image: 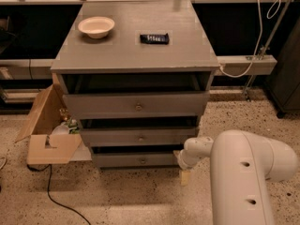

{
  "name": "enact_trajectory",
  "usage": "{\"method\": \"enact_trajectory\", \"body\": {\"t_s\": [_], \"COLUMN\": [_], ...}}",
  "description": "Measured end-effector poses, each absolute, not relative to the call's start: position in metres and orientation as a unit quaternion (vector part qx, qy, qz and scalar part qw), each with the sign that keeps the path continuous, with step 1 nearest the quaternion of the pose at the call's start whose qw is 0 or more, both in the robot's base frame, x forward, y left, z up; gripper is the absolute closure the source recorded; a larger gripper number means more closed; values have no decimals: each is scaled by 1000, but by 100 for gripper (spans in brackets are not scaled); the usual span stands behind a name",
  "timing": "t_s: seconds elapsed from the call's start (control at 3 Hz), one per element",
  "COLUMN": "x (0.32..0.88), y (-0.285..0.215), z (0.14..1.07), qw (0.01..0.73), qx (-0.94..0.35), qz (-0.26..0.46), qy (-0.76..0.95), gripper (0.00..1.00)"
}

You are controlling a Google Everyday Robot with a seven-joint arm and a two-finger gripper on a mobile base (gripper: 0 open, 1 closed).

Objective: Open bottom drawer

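A grey cabinet (136, 50) with three drawers stands in the middle. The bottom drawer (136, 160) is the lowest and smallest front, with a small round metal knob (143, 161) at its centre. The middle drawer (139, 137) and the top drawer (136, 105) sit above it, each with its own knob. My white arm (243, 172) comes in from the lower right. My gripper (184, 172) hangs close to the floor just right of the bottom drawer's right end, with one tan fingertip (185, 177) showing. It is well to the right of the knob.
A white bowl (96, 26) and a black remote-like object (154, 38) lie on the cabinet top. An open cardboard box (49, 135) with items stands at the cabinet's left. A black cable (51, 191) runs on the speckled floor. Railings and a white cable (255, 36) are behind.
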State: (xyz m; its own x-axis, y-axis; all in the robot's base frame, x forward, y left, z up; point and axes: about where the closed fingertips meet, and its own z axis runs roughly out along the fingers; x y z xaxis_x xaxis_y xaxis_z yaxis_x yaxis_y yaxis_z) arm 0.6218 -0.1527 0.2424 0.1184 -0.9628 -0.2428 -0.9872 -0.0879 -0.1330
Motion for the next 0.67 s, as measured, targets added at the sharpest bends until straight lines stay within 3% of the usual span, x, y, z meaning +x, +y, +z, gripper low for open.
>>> {"method": "enact_trajectory", "body": {"t_s": [0.67], "x": [683], "y": [-146], "z": [210], "qw": [161], "qx": [-736], "qz": [16], "qy": [658], "gripper": [0]}}
